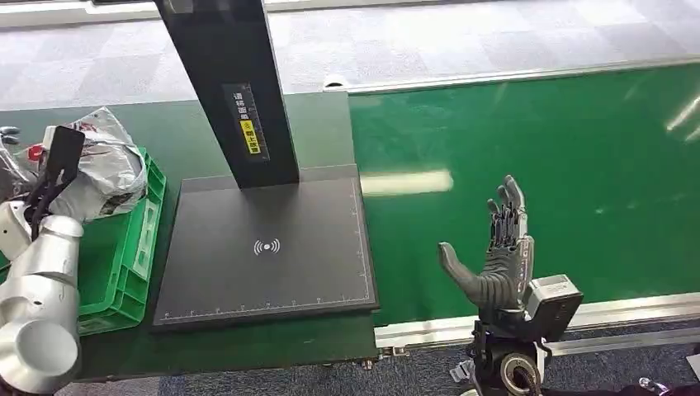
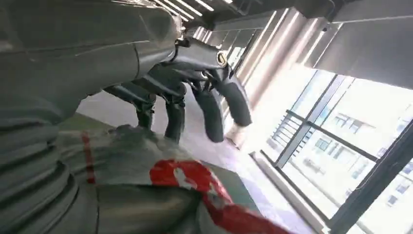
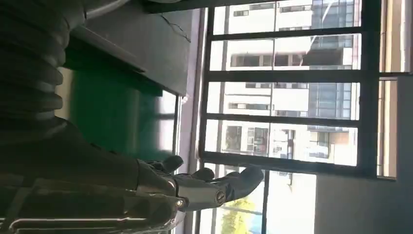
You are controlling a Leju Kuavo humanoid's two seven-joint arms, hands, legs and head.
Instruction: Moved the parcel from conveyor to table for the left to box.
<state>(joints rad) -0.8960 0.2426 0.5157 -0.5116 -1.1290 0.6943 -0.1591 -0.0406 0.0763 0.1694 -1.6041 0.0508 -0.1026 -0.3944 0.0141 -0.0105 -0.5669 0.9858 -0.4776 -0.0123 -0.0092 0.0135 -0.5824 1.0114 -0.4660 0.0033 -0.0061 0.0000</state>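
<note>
The parcel [image 1: 107, 169], a crumpled grey-white bag with red print, lies in the green crate [image 1: 140, 247] at the far left. My left hand [image 1: 59, 165] hovers at its near side. In the left wrist view the left hand [image 2: 195, 92] has its fingers spread and stretched over the parcel [image 2: 160, 195], with nothing gripped. Over the near edge of the green conveyor [image 1: 561, 181] my right hand [image 1: 499, 260] stands upright, fingers straight, thumb out, empty. The right wrist view shows the same hand [image 3: 195, 187] with fingers extended.
A black flat scale platform [image 1: 264, 247] with a tall black column [image 1: 231, 82] sits between the crate and the conveyor on the dark green table [image 1: 248, 346]. The conveyor's metal rail [image 1: 611, 312] runs along its near edge. Grey carpet lies beyond.
</note>
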